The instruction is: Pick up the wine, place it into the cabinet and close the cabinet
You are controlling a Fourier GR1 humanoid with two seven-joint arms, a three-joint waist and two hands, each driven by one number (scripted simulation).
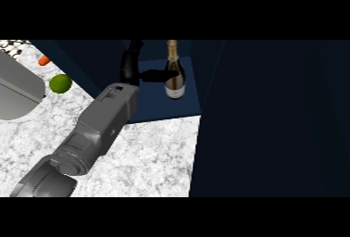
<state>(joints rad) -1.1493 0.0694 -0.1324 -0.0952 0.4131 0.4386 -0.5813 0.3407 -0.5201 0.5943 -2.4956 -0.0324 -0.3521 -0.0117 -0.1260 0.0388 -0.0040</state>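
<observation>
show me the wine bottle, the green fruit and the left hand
wine bottle point(174, 85), head view, on its lower body
green fruit point(60, 83), head view, on its middle
left hand point(129, 65), head view, on its palm

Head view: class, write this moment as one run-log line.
left hand at bottle | bottle inside cabinet | cabinet open

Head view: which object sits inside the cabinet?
Gold-necked dark glass wine bottle, at the left hand; the round green fruit and small orange piece lie on the marble counter.
</observation>
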